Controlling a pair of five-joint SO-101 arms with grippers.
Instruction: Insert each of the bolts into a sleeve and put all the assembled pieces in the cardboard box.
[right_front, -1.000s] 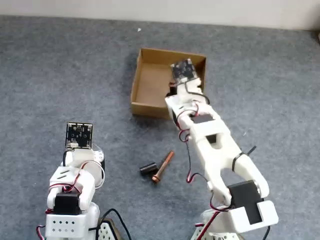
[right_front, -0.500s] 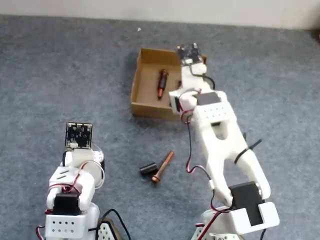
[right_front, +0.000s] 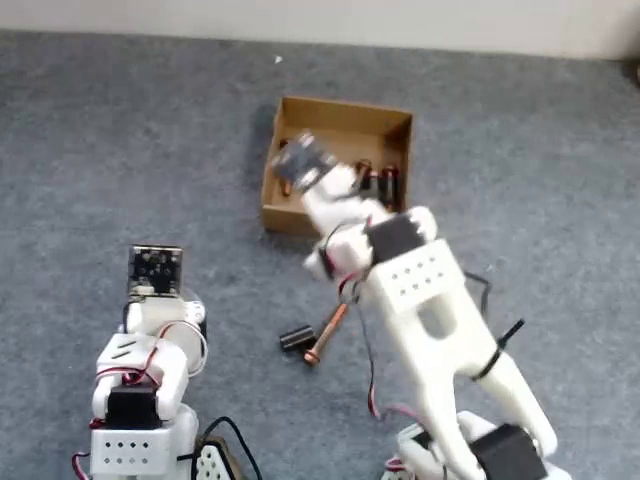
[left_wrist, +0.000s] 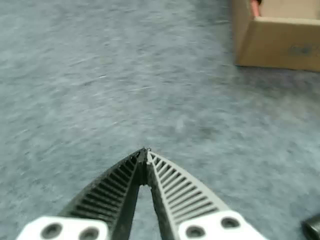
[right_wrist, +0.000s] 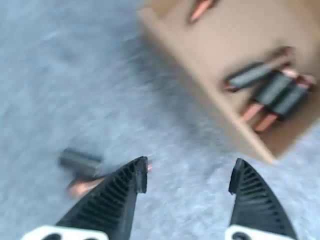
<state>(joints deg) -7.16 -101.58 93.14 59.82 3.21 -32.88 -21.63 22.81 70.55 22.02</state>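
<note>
The left tool (left_wrist: 146, 152), on the arm at lower left of the high view, is pressed together and empty. At lower centre the short black cylindrical sleeve (right_front: 296, 337) lies just beside the slim copper-coloured metal bolt (right_front: 326, 333); both are probably light, rigid and apt to roll, so best pinched mid-shaft. The right tool (right_wrist: 187, 170), spread and empty, has swung from over the brown cardboard box to about the middle of its front wall.

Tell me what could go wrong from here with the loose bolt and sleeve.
The bolt and sleeve lie almost touching, so the open right gripper might grab both or knock one rolling. Its arm hangs over the front wall of the cardboard box; a low swing could shove it.
</note>
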